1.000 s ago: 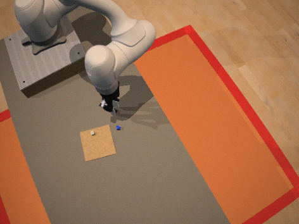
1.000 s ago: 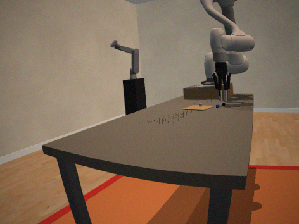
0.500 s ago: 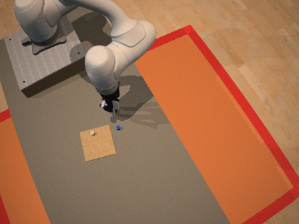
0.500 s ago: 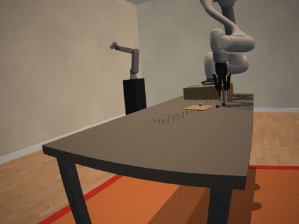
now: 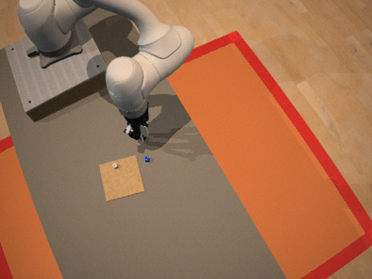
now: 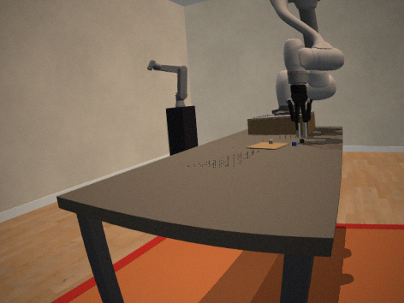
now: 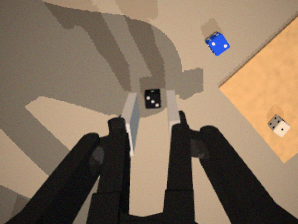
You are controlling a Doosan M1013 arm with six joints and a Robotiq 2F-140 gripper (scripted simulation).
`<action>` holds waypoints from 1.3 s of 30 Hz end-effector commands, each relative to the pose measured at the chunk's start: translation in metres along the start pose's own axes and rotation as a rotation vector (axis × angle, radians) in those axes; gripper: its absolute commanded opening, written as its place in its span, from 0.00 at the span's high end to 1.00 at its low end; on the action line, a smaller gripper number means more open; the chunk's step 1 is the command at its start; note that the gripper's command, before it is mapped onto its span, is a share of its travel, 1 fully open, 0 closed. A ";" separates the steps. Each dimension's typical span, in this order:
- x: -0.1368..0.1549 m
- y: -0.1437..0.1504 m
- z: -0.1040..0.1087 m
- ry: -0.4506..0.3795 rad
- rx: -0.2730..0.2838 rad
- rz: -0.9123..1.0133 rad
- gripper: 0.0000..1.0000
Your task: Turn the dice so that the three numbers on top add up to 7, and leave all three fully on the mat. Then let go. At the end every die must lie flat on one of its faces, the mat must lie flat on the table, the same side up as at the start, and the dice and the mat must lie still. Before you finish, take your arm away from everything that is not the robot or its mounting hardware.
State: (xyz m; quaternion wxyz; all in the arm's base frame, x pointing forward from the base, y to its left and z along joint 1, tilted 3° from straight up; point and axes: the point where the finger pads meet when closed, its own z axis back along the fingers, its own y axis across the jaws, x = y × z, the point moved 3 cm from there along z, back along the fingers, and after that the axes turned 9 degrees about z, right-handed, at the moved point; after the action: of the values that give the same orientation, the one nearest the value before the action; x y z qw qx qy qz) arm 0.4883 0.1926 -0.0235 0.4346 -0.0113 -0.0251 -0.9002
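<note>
Currently, the jaws (image 5: pixel 143 138) (image 6: pixel 301 136) are partly spread, with nothing pinched between the pads. The black die (image 6: pixel 302 140) (image 7: pixel 153 99) is located on the bench (image 5: pixel 169 221) (image 6: pixel 193 193) (image 7: pixel 200 105), off the mat (image 5: pixel 124 183) (image 6: pixel 261 146) (image 7: pixel 270 60). At the centre of the wrist frame, it is seen in line with the gap, just beyond the tips; its sides run nearly parallel to the pads. In the exterior frame it appears just below the tips. A near-straight descent should therefore be required, followed by closing; sideways correction should be small. If the descent is offset, the die may be struck by a pad. The blue die (image 5: pixel 147 159) (image 6: pixel 294 144) (image 7: pixel 217 44), upper right of the wrist frame, is also off the mat; the white die (image 5: pixel 115 165) (image 6: pixel 270 141) (image 7: pixel 280 126), lower right, is on it.
</note>
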 end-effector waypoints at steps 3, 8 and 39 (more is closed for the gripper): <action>0.000 0.000 0.000 0.000 0.000 0.000 0.81; 0.000 0.000 0.000 0.000 0.000 0.000 0.81; 0.000 0.000 -0.018 0.000 0.000 0.000 0.81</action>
State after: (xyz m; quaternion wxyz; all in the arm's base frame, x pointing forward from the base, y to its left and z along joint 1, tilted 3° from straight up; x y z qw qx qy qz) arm 0.4883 0.1916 -0.0402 0.4346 -0.0113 -0.0251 -0.9002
